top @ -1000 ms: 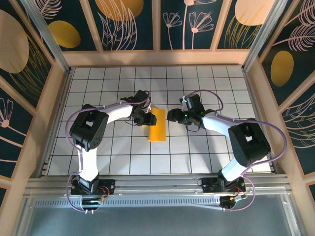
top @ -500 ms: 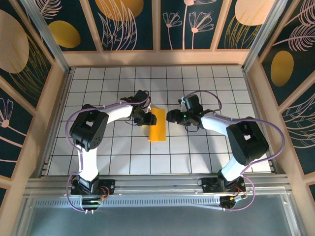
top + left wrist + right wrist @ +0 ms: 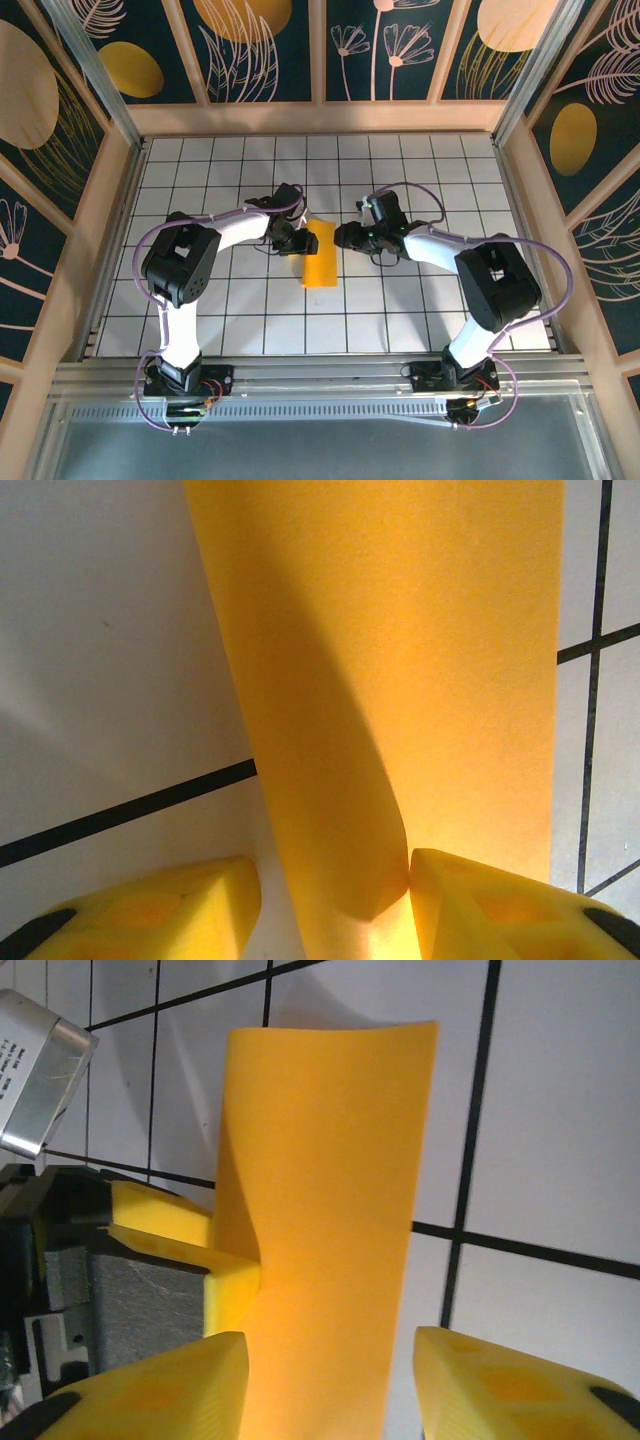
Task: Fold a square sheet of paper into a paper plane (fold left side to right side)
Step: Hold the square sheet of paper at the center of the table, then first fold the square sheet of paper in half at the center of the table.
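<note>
Top external view puts the thin orange-yellow sheet of paper (image 3: 320, 258) near the middle of the white gridded surface (image 3: 420, 310). It lies as a narrow strip between your two arms, with the left pincer (image 3: 300, 241) at its left edge and the right pincer (image 3: 343, 237) just beside its right edge, toward the far end. On the left wrist camera your left pincer stands spread. The sheet rises between the yellow finger pads (image 3: 500, 910) and leans on the right-hand one, while bare surface shows between it and the other, so nothing is pinched there. On the right wrist camera the right pincer is spread too. The sheet shows between its pads, one pad (image 3: 150, 1390) close against the left side and a sliver of white on the other. The sheet's left side bulges up in a soft curve rather than lying flat, so I judge the left-over-right fold is laid but not yet creased. To do it well, first check that the loose edge sits square on the right edge beneath. Pin that side lightly with the right pincer so the layers cannot slide, then bring the left pincer low and sweep along the bulge from one end to the other. Go slowly: paper this thin will likely buckle or skew if you push sideways instead of pressing down.
</note>
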You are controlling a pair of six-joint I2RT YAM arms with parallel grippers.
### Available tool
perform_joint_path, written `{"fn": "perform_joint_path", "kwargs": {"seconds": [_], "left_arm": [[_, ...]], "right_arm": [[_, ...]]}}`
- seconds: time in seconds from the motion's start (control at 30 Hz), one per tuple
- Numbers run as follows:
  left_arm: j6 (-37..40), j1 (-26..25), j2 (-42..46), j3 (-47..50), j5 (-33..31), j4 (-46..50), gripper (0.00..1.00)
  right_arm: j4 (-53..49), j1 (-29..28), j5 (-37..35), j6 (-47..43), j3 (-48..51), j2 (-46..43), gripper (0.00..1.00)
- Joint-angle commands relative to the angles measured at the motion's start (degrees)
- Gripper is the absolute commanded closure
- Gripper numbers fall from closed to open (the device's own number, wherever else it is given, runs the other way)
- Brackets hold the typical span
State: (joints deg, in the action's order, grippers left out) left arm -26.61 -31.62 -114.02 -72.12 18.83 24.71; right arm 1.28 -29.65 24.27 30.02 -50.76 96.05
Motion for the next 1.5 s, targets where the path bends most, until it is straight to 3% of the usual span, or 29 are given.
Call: {"fn": "perform_joint_path", "kwargs": {"seconds": [0.0,0.23,0.4,0.83,1.13,1.23,1.33,1.47], "left_arm": [[0.3,-0.3,-7.4,3.6,-6.3,1.0,0.52],[0.2,-0.3,-7.4,3.2,-6.3,1.2,0.53],[0.2,-0.3,-7.5,3.2,-6.4,1.2,0.53],[0.3,-0.2,-5.5,2.8,-7.1,0.7,0.51],[-1.0,2.9,7.6,3.4,-6.7,-1.4,0.39],[-1.8,3.6,12.8,5.8,-3.9,-5.5,0.38],[-3.0,3.7,15.5,9.0,2.7,-11.2,0.43],[-4.7,3.7,13.8,11.7,13.2,-17.2,0.62]], "right_arm": [[2.7,-1.1,4.1,1.7,-2.3,2.4,0.60],[4.1,-3.0,6.4,2.8,-4.4,7.0,0.88],[4.4,-3.6,7.3,3.3,-4.8,10.4,0.96],[-0.1,-3.8,3.2,3.1,-2.8,13.9,1.00],[-1.5,-3.7,1.8,2.7,-2.5,15.3,1.00],[-1.5,-3.7,1.6,2.7,-2.6,15.3,1.00],[-1.5,-3.8,1.5,2.7,-2.5,15.3,1.00],[-1.7,-3.8,1.3,2.7,-2.4,15.2,1.00]]}}
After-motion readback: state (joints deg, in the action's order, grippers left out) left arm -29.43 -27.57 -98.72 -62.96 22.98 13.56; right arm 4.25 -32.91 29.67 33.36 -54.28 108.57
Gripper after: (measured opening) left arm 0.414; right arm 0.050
